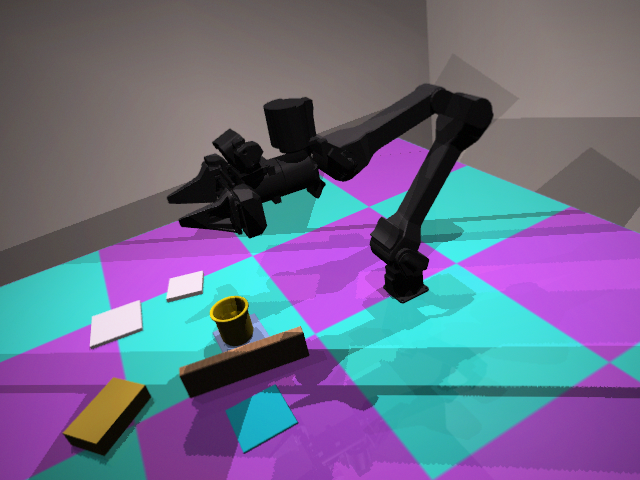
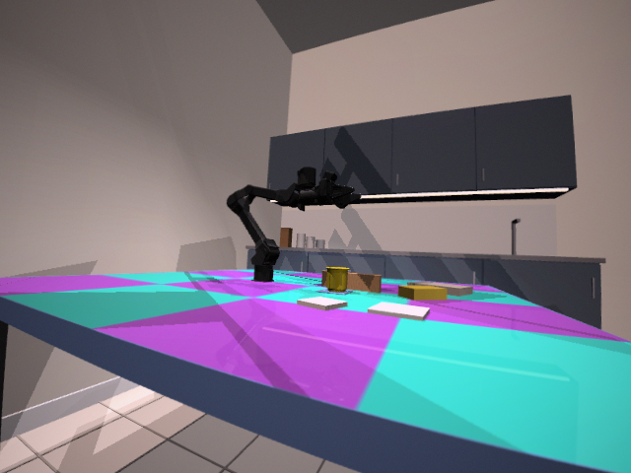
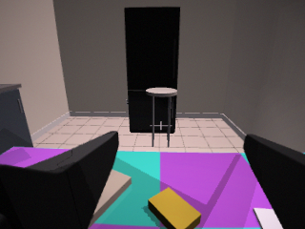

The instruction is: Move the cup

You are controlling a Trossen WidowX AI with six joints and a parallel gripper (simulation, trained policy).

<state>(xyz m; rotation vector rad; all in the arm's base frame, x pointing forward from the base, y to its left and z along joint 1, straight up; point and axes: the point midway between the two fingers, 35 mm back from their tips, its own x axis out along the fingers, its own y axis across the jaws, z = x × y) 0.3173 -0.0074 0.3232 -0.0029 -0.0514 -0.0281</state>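
Observation:
A yellow cup stands upright on a pale bluish pad. A little of something shows inside the cup in the top view, but marbles cannot be made out clearly. A cyan pad lies bare on the other side of a brown wooden bar. My gripper is open and empty, high above the table and well above the cup, pointing roughly level. The cup and both pads are out of the wrist view.
The brown bar stands close beside the cup, between the pads. Two white tiles lie on the cup's other side. A mustard block and a beige slab lie farther out.

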